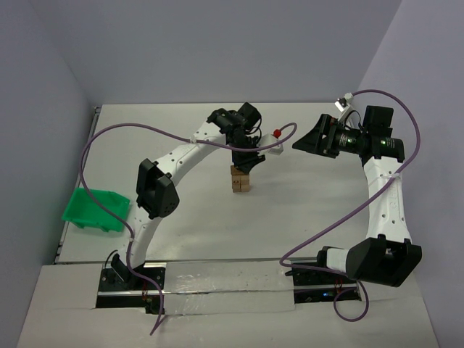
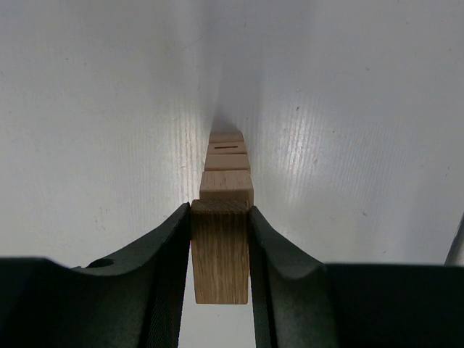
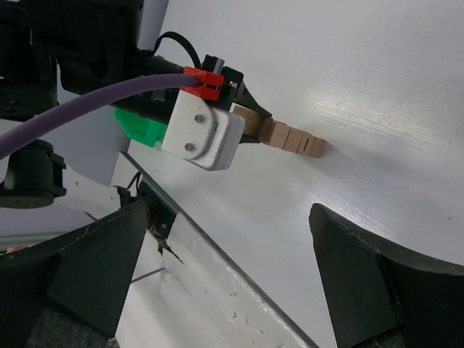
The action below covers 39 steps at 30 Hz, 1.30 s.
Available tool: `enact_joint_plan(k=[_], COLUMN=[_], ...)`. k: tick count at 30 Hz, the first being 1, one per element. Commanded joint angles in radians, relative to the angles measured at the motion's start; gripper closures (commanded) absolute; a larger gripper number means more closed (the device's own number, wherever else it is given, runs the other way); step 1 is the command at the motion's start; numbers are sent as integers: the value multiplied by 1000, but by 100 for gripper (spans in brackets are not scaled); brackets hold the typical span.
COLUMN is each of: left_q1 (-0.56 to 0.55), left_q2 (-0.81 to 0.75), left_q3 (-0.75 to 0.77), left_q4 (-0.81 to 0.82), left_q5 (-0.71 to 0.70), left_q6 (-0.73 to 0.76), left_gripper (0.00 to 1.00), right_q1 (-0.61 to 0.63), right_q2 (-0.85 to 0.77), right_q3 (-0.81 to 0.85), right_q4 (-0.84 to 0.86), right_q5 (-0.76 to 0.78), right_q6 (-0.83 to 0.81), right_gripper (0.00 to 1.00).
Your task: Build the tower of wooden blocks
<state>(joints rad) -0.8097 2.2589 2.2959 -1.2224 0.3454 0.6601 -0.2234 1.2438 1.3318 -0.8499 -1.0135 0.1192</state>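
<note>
The tower point(image 1: 240, 181) is a narrow stack of tan wood blocks two cubes wide, standing mid-table. My left gripper point(image 1: 243, 158) is right above it, shut on a wood block point(image 2: 220, 250) held between both fingers. That block sits at the top of the stack point(image 2: 226, 165), in line with the cubes below; I cannot tell whether it touches them. One lower cube shows a dark mark. In the right wrist view the tower point(image 3: 288, 136) shows sideways with the left gripper's fingers point(image 3: 250, 109) at its top. My right gripper point(image 1: 304, 142) is open and empty, hovering right of the tower point(image 3: 232, 268).
A green plastic tray point(image 1: 94, 208) sits at the table's left edge, and also shows in the right wrist view point(image 3: 139, 129). Purple cables loop over both arms. The left wrist's white camera housing point(image 3: 201, 132) hangs beside the tower. Table's near edge point(image 3: 217, 254) runs below.
</note>
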Motion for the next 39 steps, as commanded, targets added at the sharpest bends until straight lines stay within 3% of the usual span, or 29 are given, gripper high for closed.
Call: enact_joint_plan(k=[1,19,32,39], left_q1=[3,-1,-2,-4], left_q2=[10,11,10,8], left_q3=[34,36,39,39], left_q4=[12,12,-1,-9], left_q5=[22,20,33,32], left_q6=[-11,-13,3,9], left_gripper=[73,70,59,38], right_q1=[-8,-10,-10,-10], right_q2=[-24,-29,-23,-20], right_q3=[-10,-16,-14,-10], right_q4=[41,45,45,42], right_q5=[-16,-19,-28,-31], right_q6=[7,7,5,4], right_gripper=[0,0,0,0])
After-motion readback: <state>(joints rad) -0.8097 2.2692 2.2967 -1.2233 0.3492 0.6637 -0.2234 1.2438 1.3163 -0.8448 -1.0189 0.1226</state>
